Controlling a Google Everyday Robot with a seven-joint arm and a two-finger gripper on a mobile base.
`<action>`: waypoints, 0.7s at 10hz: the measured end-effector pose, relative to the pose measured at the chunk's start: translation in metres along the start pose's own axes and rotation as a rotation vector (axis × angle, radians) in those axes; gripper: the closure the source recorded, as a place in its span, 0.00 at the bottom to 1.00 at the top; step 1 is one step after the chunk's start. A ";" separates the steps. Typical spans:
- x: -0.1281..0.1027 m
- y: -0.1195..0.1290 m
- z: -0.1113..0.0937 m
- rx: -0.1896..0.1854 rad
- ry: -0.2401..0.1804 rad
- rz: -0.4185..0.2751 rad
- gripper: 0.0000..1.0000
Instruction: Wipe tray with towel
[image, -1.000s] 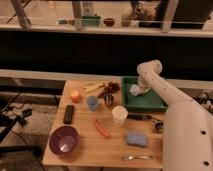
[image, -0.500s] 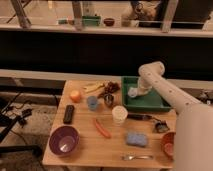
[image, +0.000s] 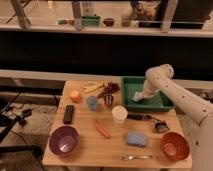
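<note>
Gripper (image: 141, 95): yours is held above the tray (image: 165, 105) floor, clamped on the towel (image: 136, 98).
Towel: pale wad held up over the tray floor.

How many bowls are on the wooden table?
2. A round purple plastic bowl sits at the near left corner; a round reddish-brown bowl at the near right. None seems hidden. The gripper is over the dark green rectangular tray.

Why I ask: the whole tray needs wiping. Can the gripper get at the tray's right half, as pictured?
Probably yes. The gripper, fingers shut on the towel, is over the tray near its left end, and nothing else seems to lie in the tray to block a sweep rightward.
</note>
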 end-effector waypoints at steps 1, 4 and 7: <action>0.006 0.002 -0.004 0.004 0.010 0.006 0.97; 0.018 -0.011 -0.005 0.020 0.019 0.027 0.97; 0.013 -0.035 0.008 0.025 -0.029 0.065 0.97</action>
